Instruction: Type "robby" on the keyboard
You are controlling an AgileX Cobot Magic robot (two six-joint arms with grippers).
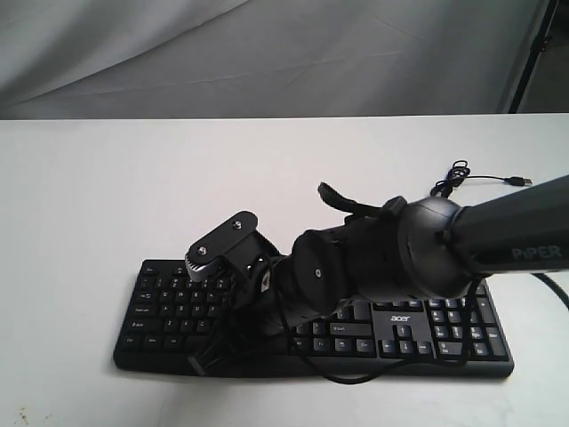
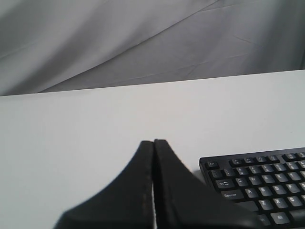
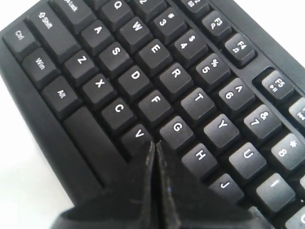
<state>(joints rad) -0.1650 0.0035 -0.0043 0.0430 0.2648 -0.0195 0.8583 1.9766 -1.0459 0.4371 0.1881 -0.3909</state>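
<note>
The black keyboard (image 1: 444, 334) lies near the table's front edge, with the white acer logo above its arrow keys. My right arm (image 1: 373, 258) reaches across it from the right and hides the middle keys. In the right wrist view my right gripper (image 3: 155, 143) is shut with nothing held, its tip low over the keyboard (image 3: 143, 71) between the V key (image 3: 138, 134) and the G key (image 3: 177, 128); the key under the tip is hidden. My left gripper (image 2: 153, 141) is shut and empty over bare table, left of the keyboard's (image 2: 257, 181) Esc corner.
The thin black USB cable (image 1: 471, 178) curls on the white table (image 1: 133, 178) behind the keyboard's right end, its plug lying free. A grey cloth backdrop (image 1: 267, 53) hangs behind the table.
</note>
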